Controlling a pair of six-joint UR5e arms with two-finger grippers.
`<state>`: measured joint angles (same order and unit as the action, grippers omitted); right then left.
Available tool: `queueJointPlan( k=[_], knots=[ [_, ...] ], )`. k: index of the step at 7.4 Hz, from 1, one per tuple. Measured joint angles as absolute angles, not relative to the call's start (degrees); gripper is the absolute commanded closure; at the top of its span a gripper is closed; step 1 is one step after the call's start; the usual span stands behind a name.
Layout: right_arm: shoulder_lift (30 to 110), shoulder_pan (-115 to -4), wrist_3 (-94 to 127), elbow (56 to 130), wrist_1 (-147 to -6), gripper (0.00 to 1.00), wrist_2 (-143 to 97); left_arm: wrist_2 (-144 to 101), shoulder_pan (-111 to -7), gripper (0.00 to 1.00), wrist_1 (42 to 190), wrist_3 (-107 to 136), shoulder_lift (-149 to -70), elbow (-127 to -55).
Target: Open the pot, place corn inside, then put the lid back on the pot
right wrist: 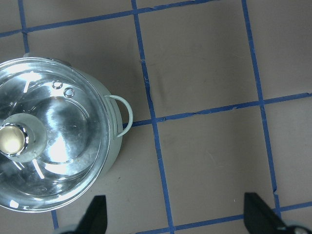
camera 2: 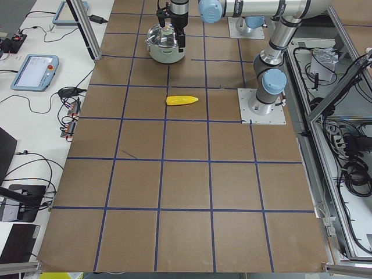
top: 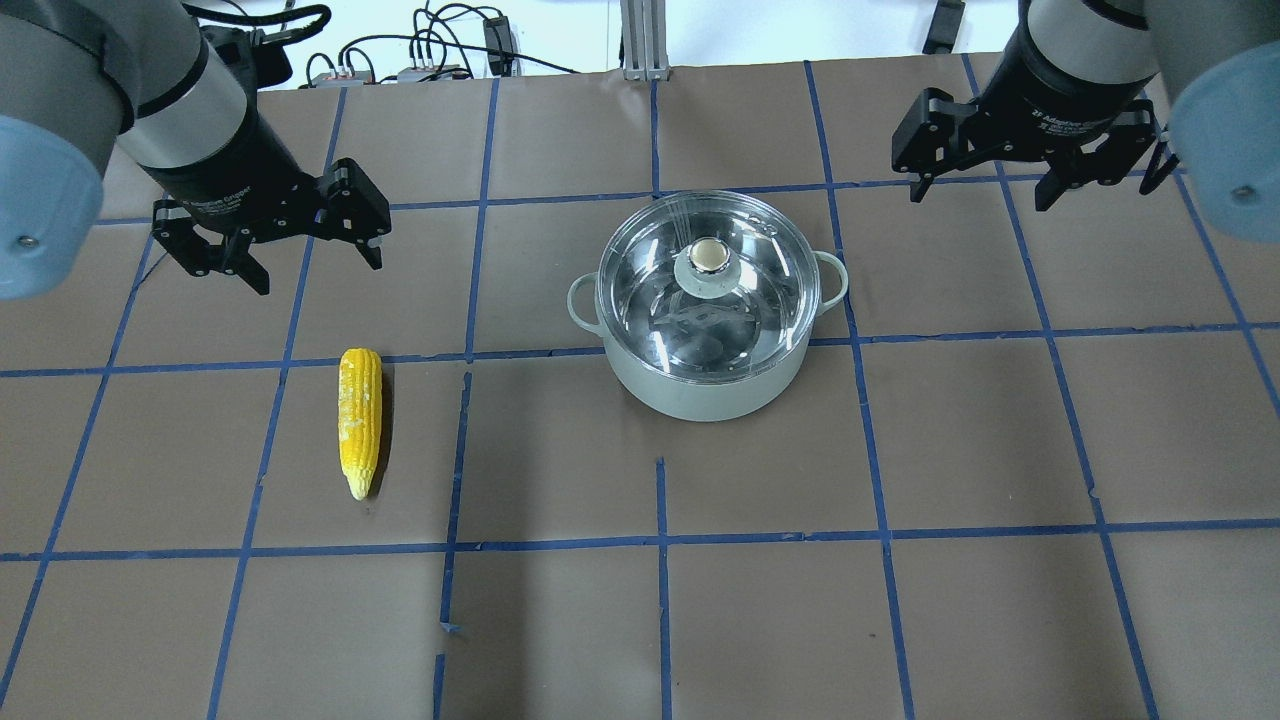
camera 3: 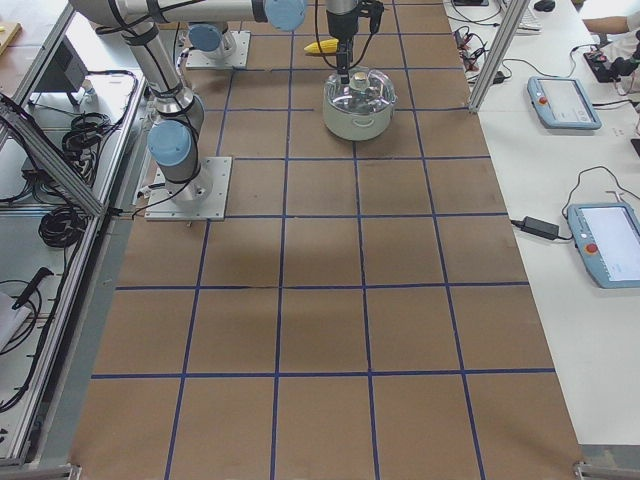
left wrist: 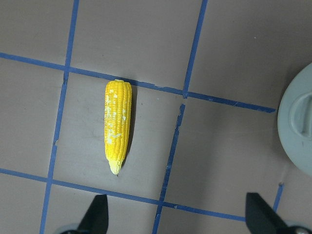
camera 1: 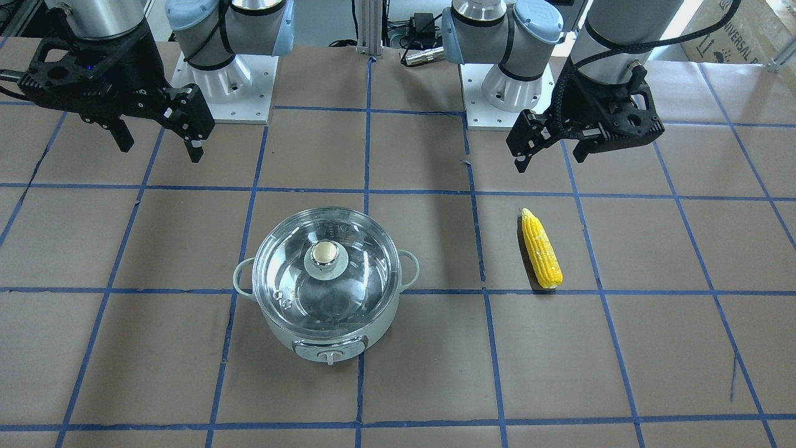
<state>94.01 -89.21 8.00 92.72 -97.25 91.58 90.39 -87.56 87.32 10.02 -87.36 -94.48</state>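
The pale mint pot (camera 1: 329, 339) stands mid-table with the clear glass lid (camera 1: 348, 283) seated on it, knob up; both show in the overhead view, pot (top: 700, 395) and lid (top: 760, 290). The yellow corn (camera 1: 541, 256) lies on the paper to the pot's side, also seen from overhead (top: 360, 420) and in the left wrist view (left wrist: 118, 124). My left gripper (camera 1: 548, 158) hangs open and empty above the table just behind the corn. My right gripper (camera 1: 160, 151) hangs open and empty, beside and behind the pot. The right wrist view shows the lid (right wrist: 48, 146) at its left.
The table (top: 660, 620) is covered in brown paper with a blue tape grid. Both arm bases (camera 1: 230, 93) stand at the robot's edge. Tablets and cables (camera 3: 565, 100) lie on the side benches beyond the table.
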Motion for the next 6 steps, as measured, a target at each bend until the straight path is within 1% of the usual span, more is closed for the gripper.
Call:
queueJointPlan(
  k=[6],
  knots=[
    [93.31, -89.22, 8.73, 92.3, -96.0, 0.0, 91.47, 90.3, -87.11, 0.0, 87.02, 8.84, -87.19, -95.56]
  ],
)
